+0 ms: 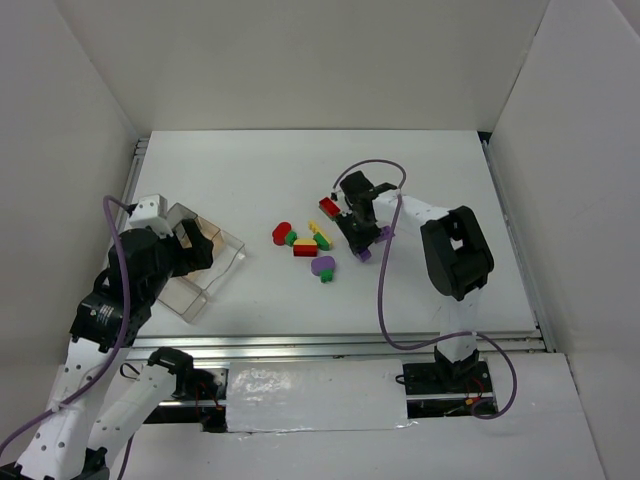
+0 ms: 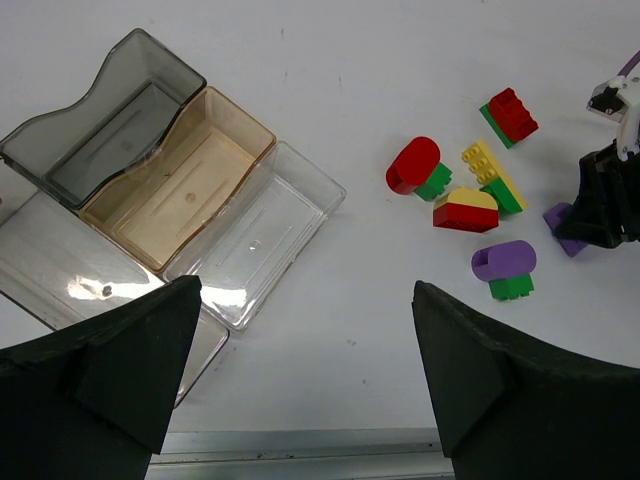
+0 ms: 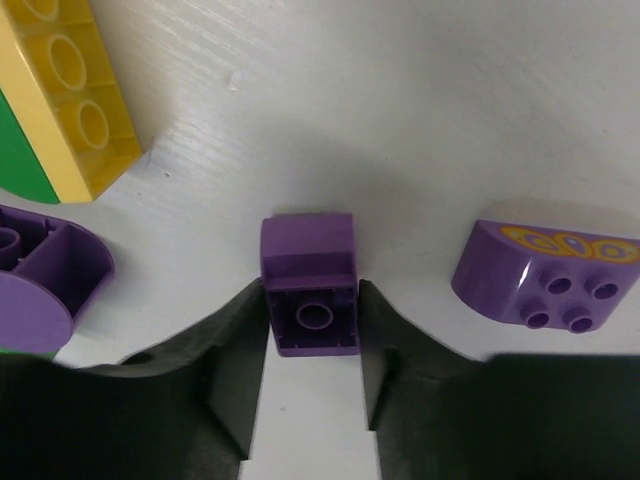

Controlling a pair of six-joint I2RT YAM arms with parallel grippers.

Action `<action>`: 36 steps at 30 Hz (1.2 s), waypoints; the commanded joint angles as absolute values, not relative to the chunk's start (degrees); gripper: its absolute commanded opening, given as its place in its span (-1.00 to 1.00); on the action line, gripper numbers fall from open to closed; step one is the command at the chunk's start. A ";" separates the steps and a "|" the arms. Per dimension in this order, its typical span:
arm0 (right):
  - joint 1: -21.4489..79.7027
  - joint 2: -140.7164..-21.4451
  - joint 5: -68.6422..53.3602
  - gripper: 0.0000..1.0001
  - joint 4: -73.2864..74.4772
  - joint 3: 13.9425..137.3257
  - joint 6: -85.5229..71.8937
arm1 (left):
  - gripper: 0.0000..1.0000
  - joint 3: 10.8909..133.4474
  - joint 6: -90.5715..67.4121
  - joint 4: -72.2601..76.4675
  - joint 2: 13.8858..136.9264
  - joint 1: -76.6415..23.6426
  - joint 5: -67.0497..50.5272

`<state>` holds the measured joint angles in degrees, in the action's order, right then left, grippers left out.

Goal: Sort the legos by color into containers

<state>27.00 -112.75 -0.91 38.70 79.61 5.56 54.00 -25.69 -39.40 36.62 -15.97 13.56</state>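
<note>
My right gripper [image 3: 312, 300] is low over the table, its jaws closed against both sides of a small purple brick [image 3: 310, 290]; in the top view the gripper [image 1: 358, 240] hides most of that brick. A rounded purple brick [image 3: 545, 275] lies just right of it. Left of it lie a red-on-green brick [image 1: 330, 207], a red rounded one [image 1: 282, 232], a yellow-on-green one [image 1: 320, 235], a red-and-yellow one [image 1: 305, 248] and a purple-on-green one [image 1: 323, 266]. My left gripper [image 2: 305, 288] is open and empty, above the clear tray [image 1: 205, 262].
The tray has a grey compartment [image 2: 110, 120], a brownish one [image 2: 180, 185] and a clear one [image 2: 255, 235], all without bricks. White walls enclose the table. A metal rail [image 1: 350, 345] runs along the near edge.
</note>
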 commanded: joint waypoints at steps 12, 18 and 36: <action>26.89 -104.69 7.99 -1.00 43.23 84.10 -7.37 | 0.99 54.23 -25.40 -37.53 36.21 -16.35 13.80; 33.20 -93.45 9.23 -1.00 43.25 86.31 -15.11 | 0.99 55.37 -27.68 -39.81 35.42 -16.26 20.55; 60.03 -119.58 13.62 -1.00 20.99 109.31 -45.96 | 0.99 56.07 -32.34 -42.63 28.47 -16.08 32.70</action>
<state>59.48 -114.48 9.76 23.46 101.23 -40.42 54.76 -31.94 -44.58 28.40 -16.05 32.12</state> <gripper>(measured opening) 0.437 0.995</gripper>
